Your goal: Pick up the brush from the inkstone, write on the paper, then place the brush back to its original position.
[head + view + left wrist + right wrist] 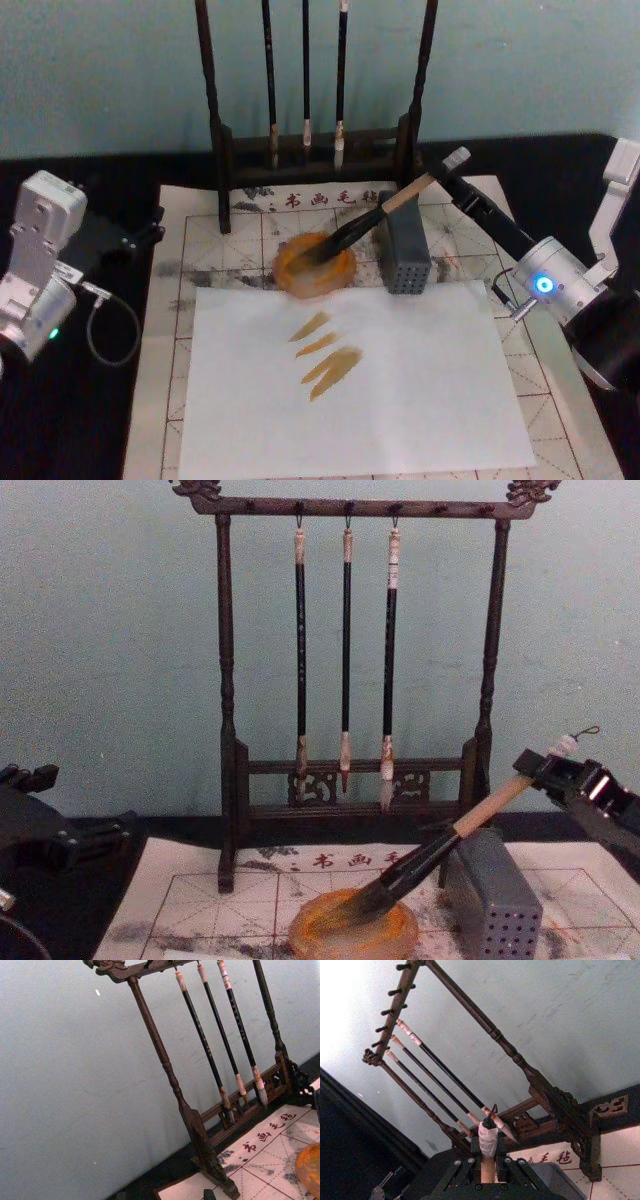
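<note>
Right gripper [488, 1166] pinches the brush [352, 228] just below its cap; bristles slant down from it into the inkstone [290, 277] on the paper [240, 236]. Left arm [40, 262] parked far to its left.

This looks like a calligraphy desk in a test room. A dark wooden rack [355, 508] with three hanging brushes [345, 650] stands far, before a plain pale wall [100, 630]. Red-gridded paper [240, 240] lies on a black table [80, 420].

a black tabletop [100, 420] carries the paper [215, 250] with red grid lines, spread flat. a dark wooden brush rack [370, 150] stands at the paper's far edge.
</note>
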`<state>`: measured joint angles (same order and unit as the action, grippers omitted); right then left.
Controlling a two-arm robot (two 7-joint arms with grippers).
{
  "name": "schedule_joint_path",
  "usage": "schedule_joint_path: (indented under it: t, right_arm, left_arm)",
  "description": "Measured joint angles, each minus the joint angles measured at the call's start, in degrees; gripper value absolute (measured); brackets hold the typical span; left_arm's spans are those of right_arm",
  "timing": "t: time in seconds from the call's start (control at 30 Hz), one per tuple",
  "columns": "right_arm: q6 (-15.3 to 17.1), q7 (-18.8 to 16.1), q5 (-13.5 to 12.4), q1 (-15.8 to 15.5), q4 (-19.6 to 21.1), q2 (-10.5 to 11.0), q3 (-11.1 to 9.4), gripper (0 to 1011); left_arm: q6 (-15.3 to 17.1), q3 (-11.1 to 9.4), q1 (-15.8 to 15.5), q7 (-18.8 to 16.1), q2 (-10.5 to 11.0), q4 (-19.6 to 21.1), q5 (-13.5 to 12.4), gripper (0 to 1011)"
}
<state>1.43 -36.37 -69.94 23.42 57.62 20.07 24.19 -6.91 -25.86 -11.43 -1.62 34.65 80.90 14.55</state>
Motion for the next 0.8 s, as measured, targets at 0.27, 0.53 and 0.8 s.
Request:
schedule_joint_path:
  t: [0.27,0.53,0.8]
  right_arm:
    - [0.4,0.2,0.9,0.4,-1.2,-1.1,-0.8,187]
    - [1.0,0.6,1.7,0.2,-1.4,-1.6,-1.5,187]
    - [1.6,1.3,2.3,-0.6,-0.7,-1.7,-2.3,187]
  left_arm:
    - [0.0,0.0,0.0,0.0,0.0,0.0,0.0,1001]
    - [0.0,0.0,0.0,0.0,0.0,0.0,0.0,1001]
    - [0.0,0.0,0.0,0.0,0.0,0.0,0.0,1001]
